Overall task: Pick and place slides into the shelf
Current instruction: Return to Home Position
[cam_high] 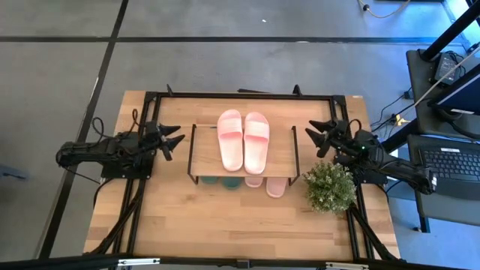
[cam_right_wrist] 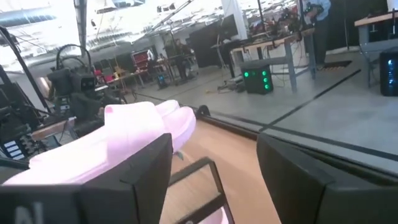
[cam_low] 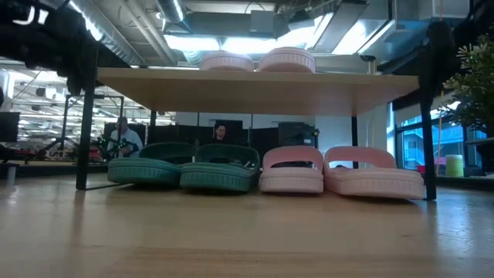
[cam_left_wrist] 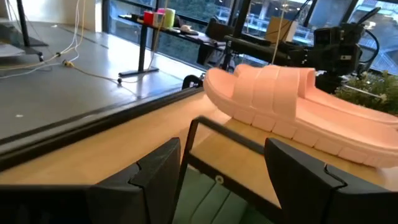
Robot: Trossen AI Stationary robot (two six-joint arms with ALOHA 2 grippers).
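Observation:
The shelf (cam_high: 279, 154) stands mid-table on thin black wire legs. One light pink pair (cam_high: 243, 139) lies on its wooden top board. Under the board, on the table, sit the dark green pair (cam_low: 185, 165) and the other pink pair (cam_low: 340, 171), heels poking out at the near side (cam_high: 267, 184). My left gripper (cam_high: 177, 141) hovers open just left of the shelf, my right gripper (cam_high: 315, 138) open just right of it. Both hold nothing. The left wrist view shows a pink slide (cam_left_wrist: 292, 109) on the board, the right wrist view the other one (cam_right_wrist: 118, 146).
A small potted plant (cam_high: 330, 187) stands on the table right of the shelf, close under my right arm. A black frame (cam_high: 240, 95) runs around the table. Bare wood stretches along the near side (cam_high: 240, 221). People sit in the room beyond (cam_low: 123, 139).

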